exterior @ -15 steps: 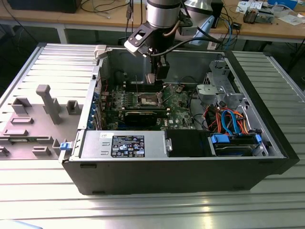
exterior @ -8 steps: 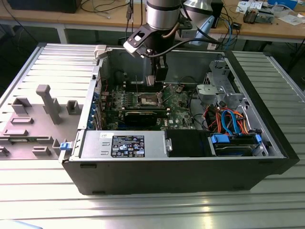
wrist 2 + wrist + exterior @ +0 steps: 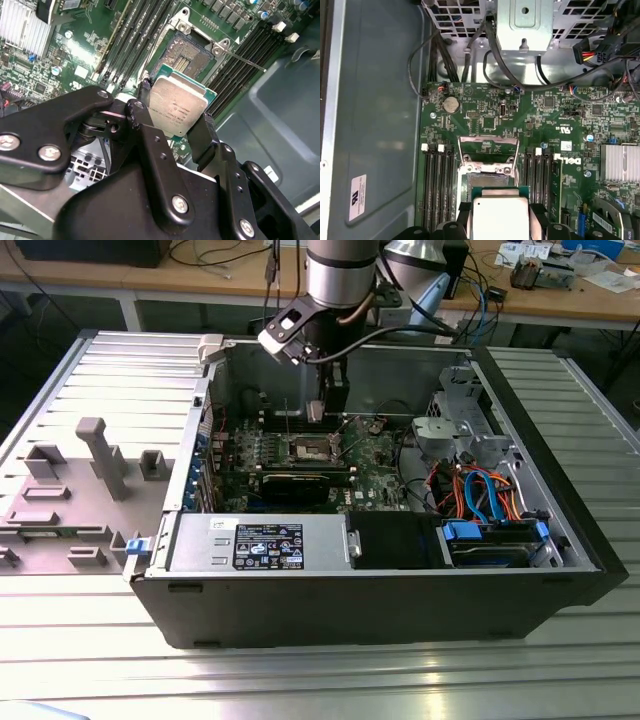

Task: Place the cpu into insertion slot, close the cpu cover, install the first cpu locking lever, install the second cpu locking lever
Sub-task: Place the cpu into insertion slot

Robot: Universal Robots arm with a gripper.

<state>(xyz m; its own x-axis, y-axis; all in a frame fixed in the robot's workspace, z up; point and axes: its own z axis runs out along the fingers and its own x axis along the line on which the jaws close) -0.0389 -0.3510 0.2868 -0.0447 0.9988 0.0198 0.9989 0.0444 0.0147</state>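
Observation:
My gripper point(image 3: 176, 107) is shut on the cpu point(image 3: 177, 106), a small square chip with a silver-grey top, held by two opposite edges between black fingers point(image 3: 206, 131). The chip hangs a little above the motherboard, just short of the insertion slot point(image 3: 187, 52), whose dark centre is uncovered. In the first wrist view the cpu point(image 3: 500, 218) sits beside the insertion slot point(image 3: 487, 181), and the cpu cover point(image 3: 488, 139) is swung open beyond it. A thin locking lever point(image 3: 245, 60) sticks out beside the socket. In the exterior view the gripper point(image 3: 318, 412) hovers inside the open case over the insertion slot point(image 3: 312, 448).
Long black memory slots point(image 3: 437, 185) flank the socket on both sides. A finned heat sink point(image 3: 620, 162) and a coin battery point(image 3: 451, 104) sit on the board. The case holds a power supply point(image 3: 260, 542), a drive cage point(image 3: 455, 430) and coloured cables point(image 3: 485, 490). A grey fixture point(image 3: 100, 455) stands at the exterior view's left.

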